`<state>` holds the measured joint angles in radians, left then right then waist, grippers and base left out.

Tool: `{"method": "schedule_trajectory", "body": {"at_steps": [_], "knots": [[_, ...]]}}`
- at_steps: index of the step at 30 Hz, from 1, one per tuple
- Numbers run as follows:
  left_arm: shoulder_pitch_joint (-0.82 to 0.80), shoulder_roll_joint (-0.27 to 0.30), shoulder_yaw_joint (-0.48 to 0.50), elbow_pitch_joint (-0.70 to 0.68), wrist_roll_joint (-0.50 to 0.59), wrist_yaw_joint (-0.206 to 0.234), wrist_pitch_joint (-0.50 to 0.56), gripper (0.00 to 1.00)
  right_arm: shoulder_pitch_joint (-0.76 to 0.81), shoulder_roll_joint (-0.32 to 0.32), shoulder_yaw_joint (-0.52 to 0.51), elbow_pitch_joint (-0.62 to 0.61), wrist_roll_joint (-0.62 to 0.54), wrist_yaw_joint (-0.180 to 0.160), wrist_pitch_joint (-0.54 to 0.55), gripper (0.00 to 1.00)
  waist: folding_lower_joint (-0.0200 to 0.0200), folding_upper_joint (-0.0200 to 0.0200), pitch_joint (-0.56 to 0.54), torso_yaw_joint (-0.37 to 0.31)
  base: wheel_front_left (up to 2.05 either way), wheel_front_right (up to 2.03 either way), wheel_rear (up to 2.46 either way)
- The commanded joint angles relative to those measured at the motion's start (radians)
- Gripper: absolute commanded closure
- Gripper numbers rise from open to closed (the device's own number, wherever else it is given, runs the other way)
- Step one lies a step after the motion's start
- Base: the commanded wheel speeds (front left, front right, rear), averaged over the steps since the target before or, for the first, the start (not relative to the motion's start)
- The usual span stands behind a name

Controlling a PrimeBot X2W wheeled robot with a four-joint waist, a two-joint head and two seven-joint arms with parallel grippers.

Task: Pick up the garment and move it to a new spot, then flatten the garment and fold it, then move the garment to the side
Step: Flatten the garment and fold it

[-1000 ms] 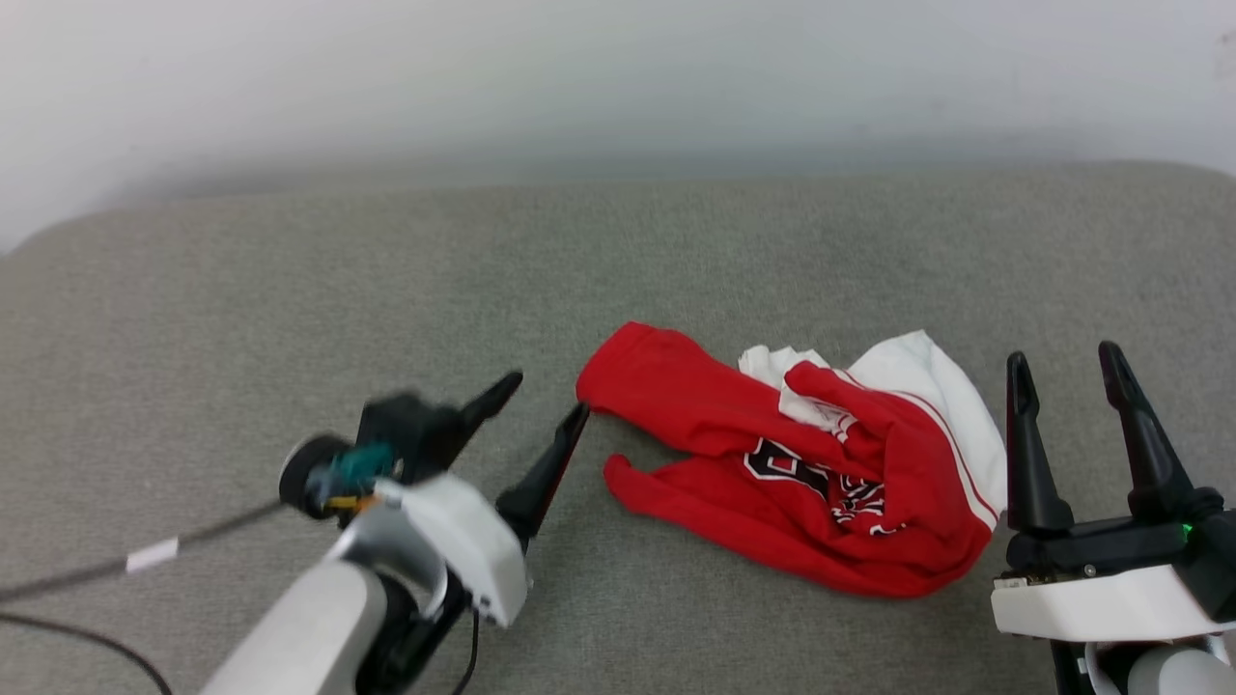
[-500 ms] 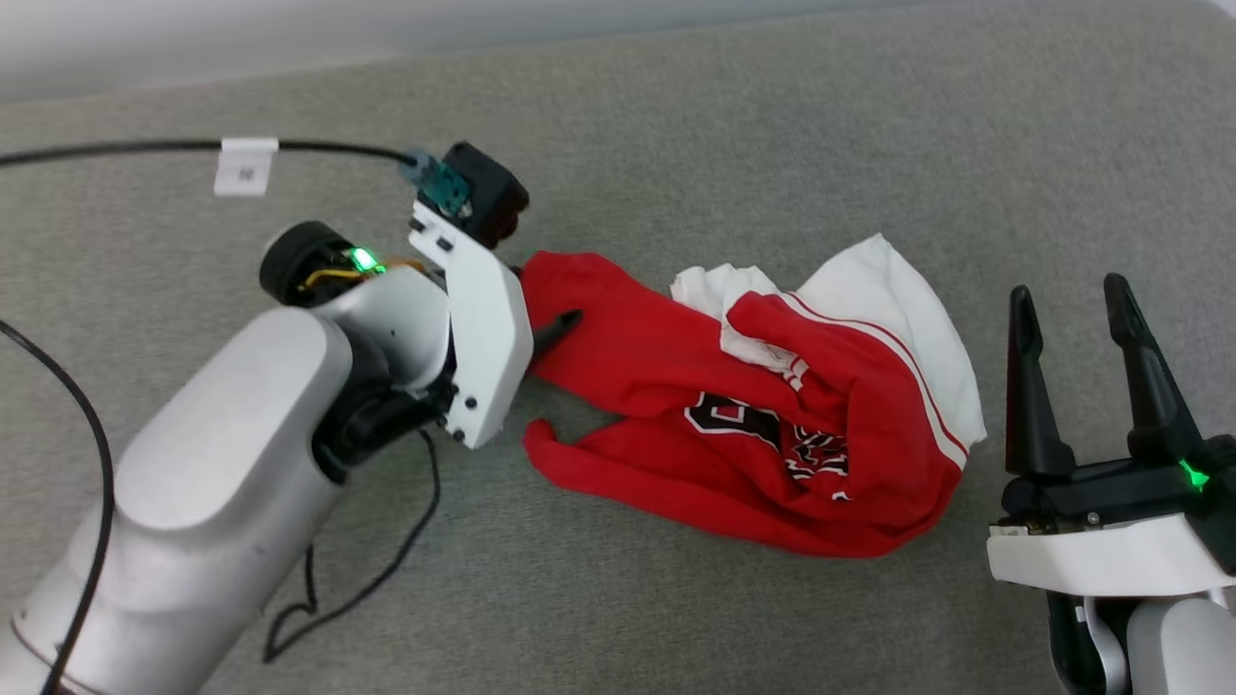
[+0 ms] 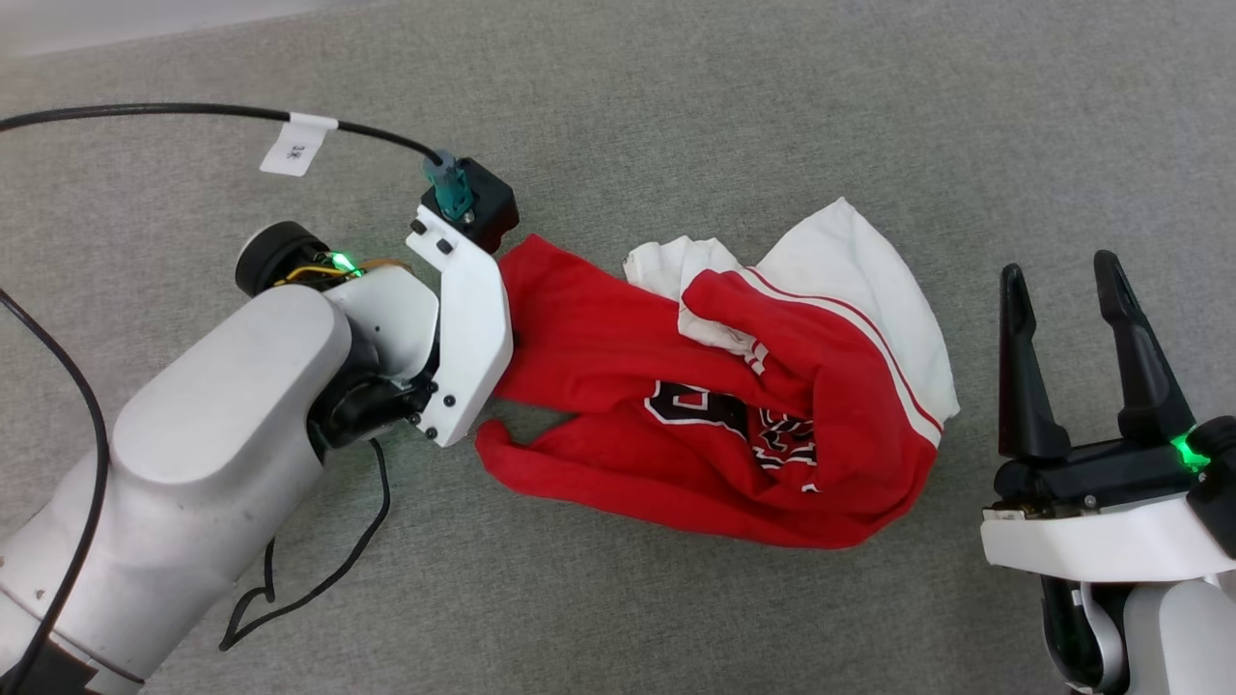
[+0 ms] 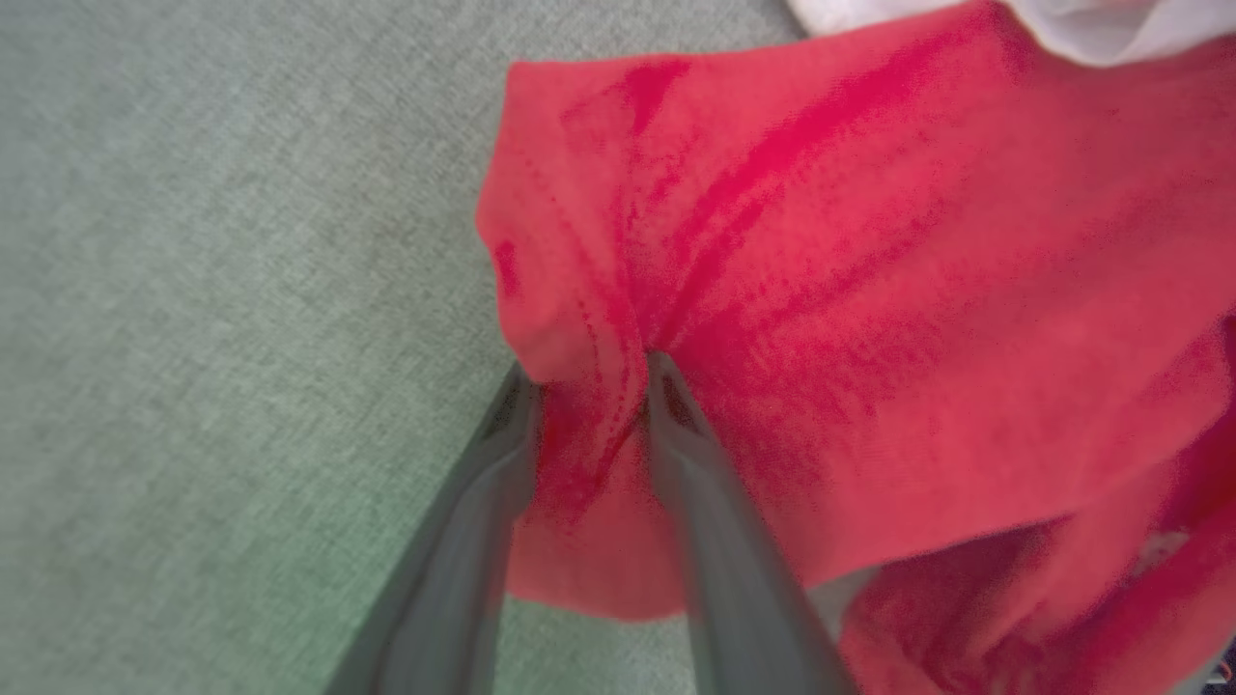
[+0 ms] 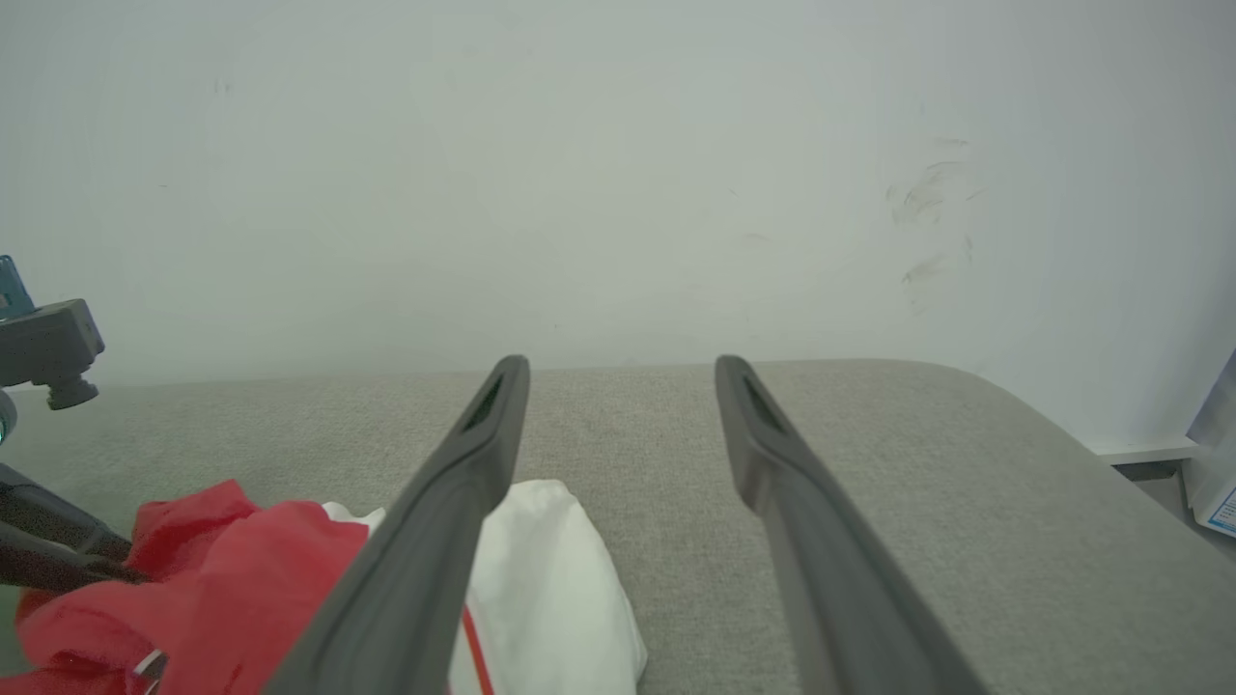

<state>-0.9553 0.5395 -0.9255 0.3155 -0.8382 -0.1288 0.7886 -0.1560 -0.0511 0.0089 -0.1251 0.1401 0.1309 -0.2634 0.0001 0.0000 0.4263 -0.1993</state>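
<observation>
Garment (image 3: 618, 347) lies crumpled in a loose heap near the middle of the grey fabric surface (image 3: 676, 116), not lifted off it. Its red body stretches out to the left, a white sleeve is bunched at the far right, and black white-edged lettering shows in the folds on the near side. A separate red flap trails out at the near left.

The left gripper (image 4: 591, 381) is at the garment's left end, reaching in from the left with its white wrist plate over that edge in the head view. In the left wrist view its two dark fingers (image 4: 483, 541) stand a moderate way apart with a raised ridge of red cloth between them, both tips touching the cloth, which puckers toward them. Whether they actually clamp the ridge I cannot tell.

The right gripper (image 3: 1057, 268) hangs to the right of the garment, near it but apart from it, its fingers spread wide and pointing away from the robot, with nothing between them.

A black cable (image 3: 193, 111) with a white tag (image 3: 297, 145) runs in from the far left to the left wrist. A pale wall (image 5: 618, 145) rises beyond the surface's far edge.
</observation>
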Motion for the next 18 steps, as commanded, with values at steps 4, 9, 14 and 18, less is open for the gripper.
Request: {"method": "schedule_trajectory", "body": {"at_steps": [4, 9, 14, 18], "knots": [[0.032, 0.019, -0.042, 0.019, -0.026, -0.001, -0.069, 1.0, -0.001, 0.002, -0.012, 0.005, -0.008, 0.0, -0.002, 0.0, -0.0001, 0.0, -0.016, 0.02, 0.0, 0.0, 0.0], [0.044, 0.049, -0.008, -0.01, -0.043, 0.0, -0.208, 1.0, 0.019, 0.002, -0.031, 0.012, -0.024, 0.0, -0.002, 0.0, -0.0001, 0.0, -0.076, 0.069, 0.0, 0.0, 0.0], [0.122, 0.11, 0.037, -0.081, -0.049, 0.031, -0.321, 1.0, 0.05, 0.002, -0.042, 0.021, -0.043, 0.0, -0.002, 0.0, -0.0001, 0.0, -0.151, 0.143, 0.0, 0.0, 0.0], [0.219, 0.172, 0.064, -0.176, -0.062, 0.089, -0.381, 1.0, 0.078, 0.001, -0.04, 0.025, -0.053, 0.0, -0.002, 0.0, -0.0001, 0.0, -0.202, 0.2, 0.0, 0.0, 0.0]]}}
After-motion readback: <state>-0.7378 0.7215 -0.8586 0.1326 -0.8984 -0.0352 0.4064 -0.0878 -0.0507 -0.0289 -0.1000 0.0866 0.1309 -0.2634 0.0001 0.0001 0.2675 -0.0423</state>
